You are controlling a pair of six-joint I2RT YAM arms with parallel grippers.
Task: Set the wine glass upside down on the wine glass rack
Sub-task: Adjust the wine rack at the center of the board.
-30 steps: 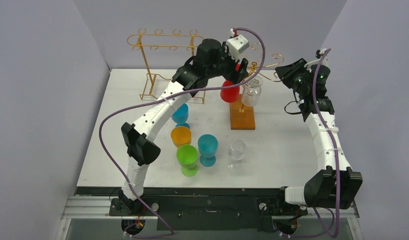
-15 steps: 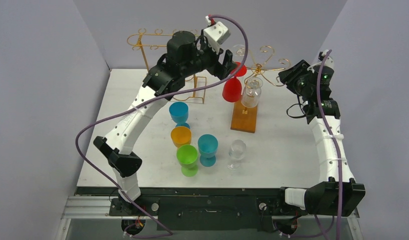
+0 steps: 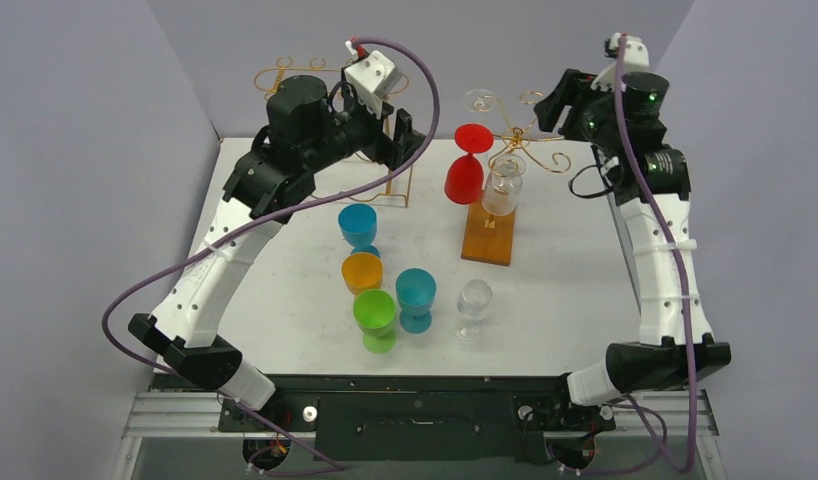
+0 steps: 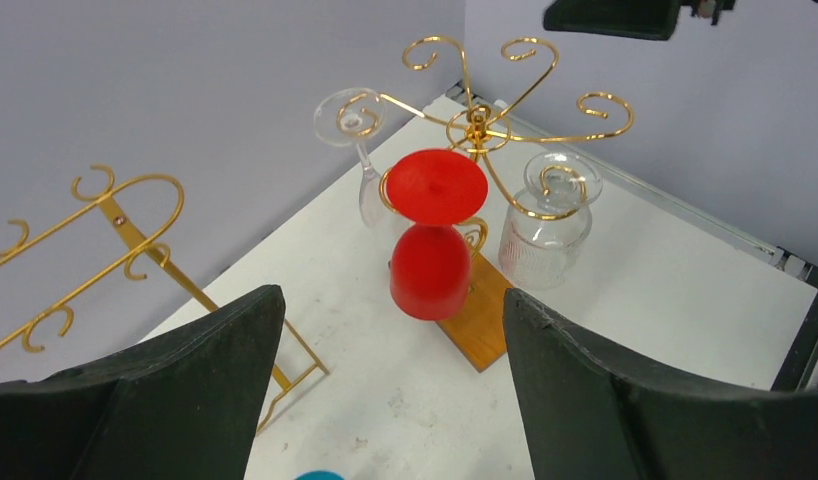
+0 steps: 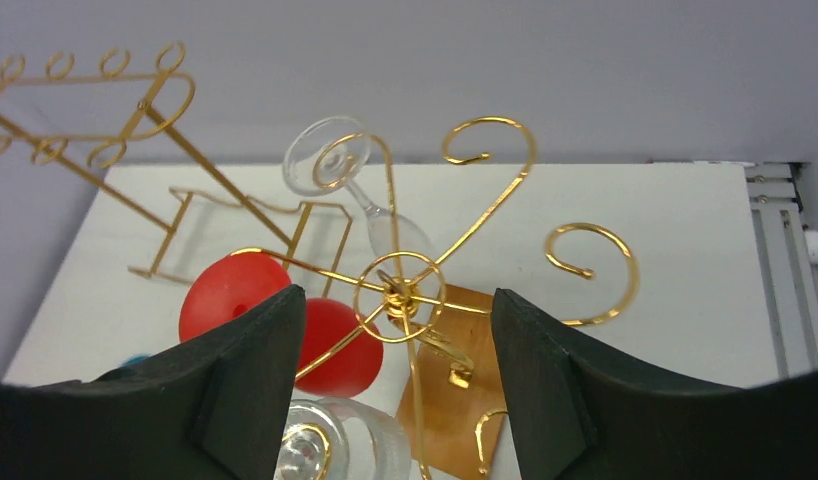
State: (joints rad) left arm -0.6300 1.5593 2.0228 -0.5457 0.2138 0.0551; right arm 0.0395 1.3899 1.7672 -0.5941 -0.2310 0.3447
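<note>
The red wine glass (image 3: pixel 464 178) hangs upside down from a hook of the gold wine glass rack (image 3: pixel 515 134), which stands on a wooden base (image 3: pixel 484 238). My left gripper (image 3: pixel 401 136) is open and empty, apart to the left of the glass. In the left wrist view the red glass (image 4: pixel 431 268) hangs ahead of the open gripper (image 4: pixel 389 335). My right gripper (image 3: pixel 562 100) is open above the rack's right side. In the right wrist view the rack's hub (image 5: pixel 399 288) shows below the open gripper (image 5: pixel 397 296), with nothing held.
A ribbed clear glass (image 3: pixel 502 186) and a thin clear glass (image 3: pixel 477 101) also hang on the rack. A second gold rack (image 3: pixel 325 88) stands at the back left. Blue (image 3: pixel 359 226), orange (image 3: pixel 362 271), green (image 3: pixel 374 312) and teal (image 3: pixel 416 291) cups and a clear glass (image 3: pixel 474 300) stand mid-table.
The left gripper has drawn back leftward from the red glass, which stays hanging. The right gripper has opened and risen away from the rack's right hooks.
</note>
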